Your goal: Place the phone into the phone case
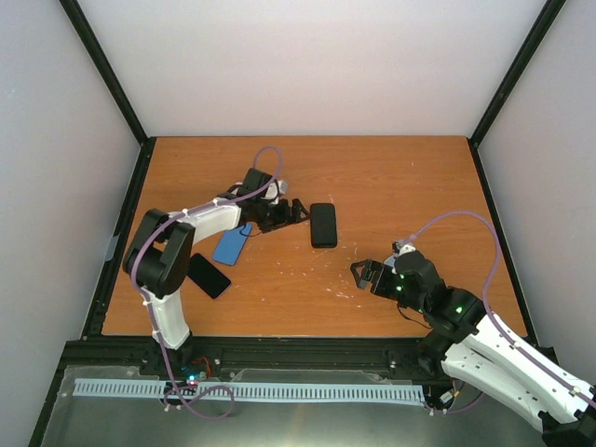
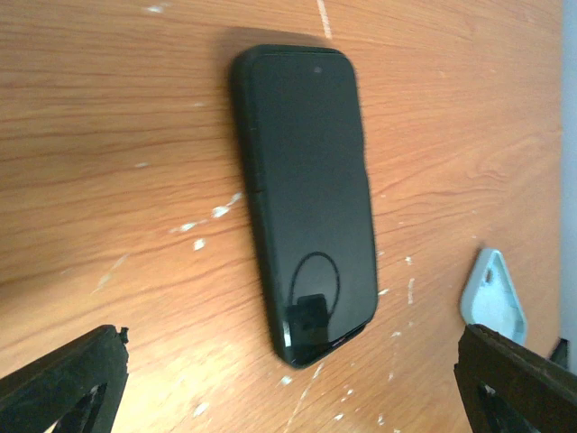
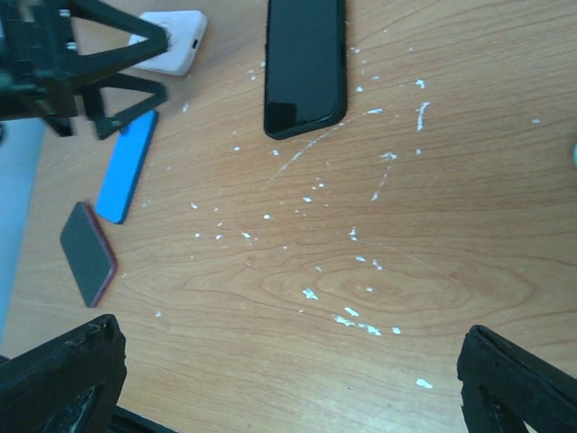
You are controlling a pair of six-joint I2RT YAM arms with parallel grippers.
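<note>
1. The phone lay flat, screen up, on the table, near the middle and clear of both arms.
2. In the left wrist view a thicker dark rim ran round the screen on every visible side. This was read as the phone case, with the phone seated inside it. No corner appeared to stand proud, though the far edge was too dim to confirm.
3. The left hand was released: its fingers stood wide apart and held nothing. It was positioned just beside the phone's long left side, not touching it.
4. The right hand was also released and empty. It hung over bare table, well apart from the phone.
5. Three other items lay to the left of the phone: a blue flat item, a dark flat item with a red edge and a small white object. None touched the phone.
6. Judgement: the insertion looked complete or nearly so. Remaining work, if any, was to press the corners home and confirm the fit.
</note>
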